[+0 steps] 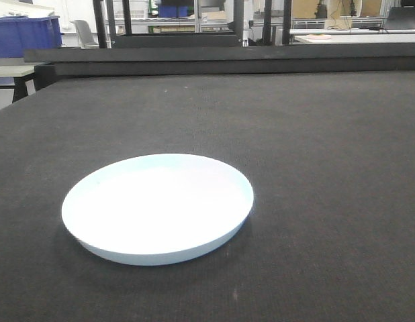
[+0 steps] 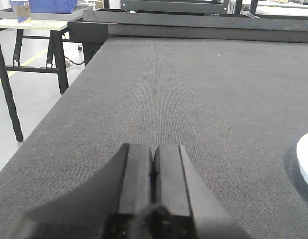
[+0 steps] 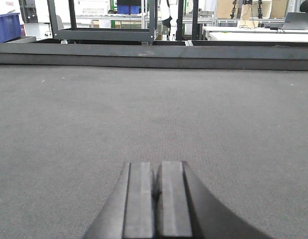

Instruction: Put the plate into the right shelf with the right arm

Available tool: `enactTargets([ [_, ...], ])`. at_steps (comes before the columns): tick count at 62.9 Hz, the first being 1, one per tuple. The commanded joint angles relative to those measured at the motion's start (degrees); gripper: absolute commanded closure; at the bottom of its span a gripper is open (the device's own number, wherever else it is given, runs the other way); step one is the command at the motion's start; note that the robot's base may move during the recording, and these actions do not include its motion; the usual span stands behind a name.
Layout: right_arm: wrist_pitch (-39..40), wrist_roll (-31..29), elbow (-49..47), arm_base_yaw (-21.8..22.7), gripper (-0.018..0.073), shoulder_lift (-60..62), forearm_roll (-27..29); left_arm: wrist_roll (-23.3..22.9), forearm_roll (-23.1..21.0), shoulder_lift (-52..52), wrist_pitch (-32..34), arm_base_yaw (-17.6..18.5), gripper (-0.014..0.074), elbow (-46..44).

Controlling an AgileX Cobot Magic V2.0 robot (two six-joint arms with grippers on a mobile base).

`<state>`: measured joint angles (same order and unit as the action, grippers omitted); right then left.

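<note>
Front view: one plate (image 1: pixel 157 208) | two tools: left tool (image 2: pixel 153 152), right tool (image 3: pixel 157 167), both closed

Workshop-type lab — metal racks (image 3: pixel 101 34), blue bins (image 1: pixel 26 35), white benches (image 3: pixel 258 36) w/ laptop (image 3: pixel 297 21)

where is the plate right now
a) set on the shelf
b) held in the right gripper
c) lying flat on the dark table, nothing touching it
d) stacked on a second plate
C: the plate lies flat and alone on the table, while the right gripper and the left gripper are both shut and hold nothing.
</note>
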<state>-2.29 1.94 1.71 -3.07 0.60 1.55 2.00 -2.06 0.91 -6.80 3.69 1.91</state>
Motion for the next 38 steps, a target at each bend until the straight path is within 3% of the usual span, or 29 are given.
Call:
enactTargets([
  [1,4.8,-0.2,-0.5,0.2,0.0503,0.7,-0.5,-0.2,-0.3,0.4,5.0,0.5,0.0643,0.5],
  [21,5.6,-0.2,-0.5,0.2,0.0503,0.7,-0.5,-0.2,-0.3,0.4,5.0,0.5,0.0643,0.5],
  [38,16.3,-0.2,-0.5,0.2,0.0503,0.7,-0.3,-0.2,-0.3,0.4,5.0,0.5,0.0643,0.5],
])
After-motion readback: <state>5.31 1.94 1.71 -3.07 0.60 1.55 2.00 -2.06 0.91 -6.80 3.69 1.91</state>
